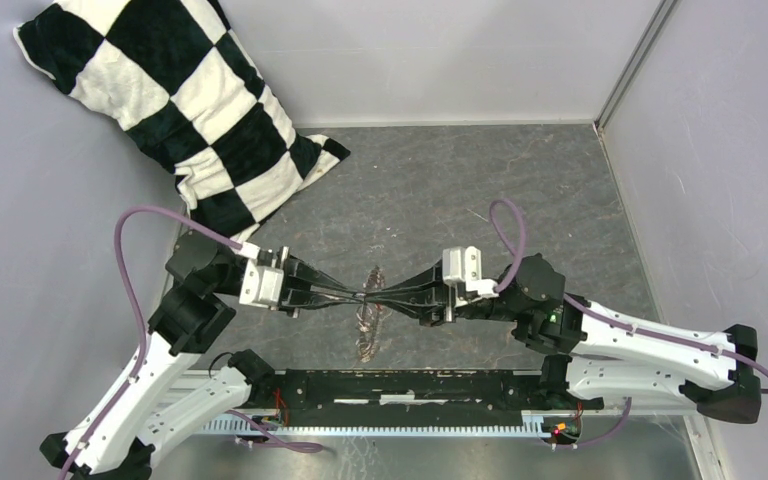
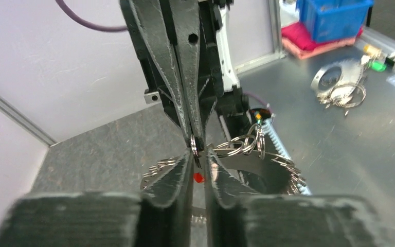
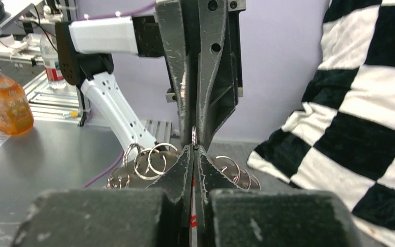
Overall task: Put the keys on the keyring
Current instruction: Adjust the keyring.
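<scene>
The keyring, a flat metal ring with small silver rings along its edge and a red tag, hangs between my two grippers, well above the middle of the mat. My left gripper and right gripper meet tip to tip above it. In the left wrist view the left gripper is just starting to open on a thin ring at the top of the keyring, and the loops hang behind. In the right wrist view the right gripper is shut on the same spot, with loops on either side. I cannot pick out the keys; the fingertips hide that spot.
A black and white checkered pillow lies at the back left, close behind the left arm. A black rail runs along the near edge. Off the mat are another bunch of rings, a blue bin and an orange bottle.
</scene>
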`<state>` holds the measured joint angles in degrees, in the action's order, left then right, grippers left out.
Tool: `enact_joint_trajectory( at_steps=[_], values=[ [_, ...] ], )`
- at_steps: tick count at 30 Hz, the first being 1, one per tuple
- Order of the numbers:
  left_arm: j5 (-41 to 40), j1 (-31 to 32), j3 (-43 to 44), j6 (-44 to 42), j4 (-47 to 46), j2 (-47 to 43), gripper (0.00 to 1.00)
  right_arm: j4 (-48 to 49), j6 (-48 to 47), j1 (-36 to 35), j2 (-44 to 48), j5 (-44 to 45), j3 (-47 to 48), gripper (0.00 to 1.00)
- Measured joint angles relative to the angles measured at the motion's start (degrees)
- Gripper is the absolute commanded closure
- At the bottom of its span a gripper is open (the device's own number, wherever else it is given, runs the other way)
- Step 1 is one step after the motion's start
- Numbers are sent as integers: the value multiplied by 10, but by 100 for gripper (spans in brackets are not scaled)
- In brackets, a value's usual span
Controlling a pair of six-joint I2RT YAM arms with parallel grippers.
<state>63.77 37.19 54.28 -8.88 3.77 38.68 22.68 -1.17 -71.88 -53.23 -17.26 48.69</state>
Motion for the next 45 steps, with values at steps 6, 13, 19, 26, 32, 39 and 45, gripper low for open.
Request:
enact_joint_trajectory(
  at_steps=[6, 13, 19, 26, 32, 39, 45],
  values=[
    [-24, -1, 31, -118, 158, 10, 62, -141, -27, 0, -27, 24, 59, 99],
    [-60, 0, 44, -202, 292, 23, 62, -322, -70, 0, -76, 64, 135, 99],
    [-92, 0, 50, -252, 355, 23, 69, -413, -95, 0, -96, 87, 181, 99],
    [-137, 0, 50, -278, 375, 25, 74, -443, -106, 0, -106, 94, 199, 99],
    [-148, 0, 50, -276, 363, 33, 72, -447, -107, 0, -113, 94, 199, 99],
    [-126, 0, 50, -269, 360, 36, 66, -446, -107, 0, -115, 94, 199, 99],
    [-109, 0, 50, -269, 368, 38, 70, -442, -106, 0, -116, 91, 199, 99]
  ],
)
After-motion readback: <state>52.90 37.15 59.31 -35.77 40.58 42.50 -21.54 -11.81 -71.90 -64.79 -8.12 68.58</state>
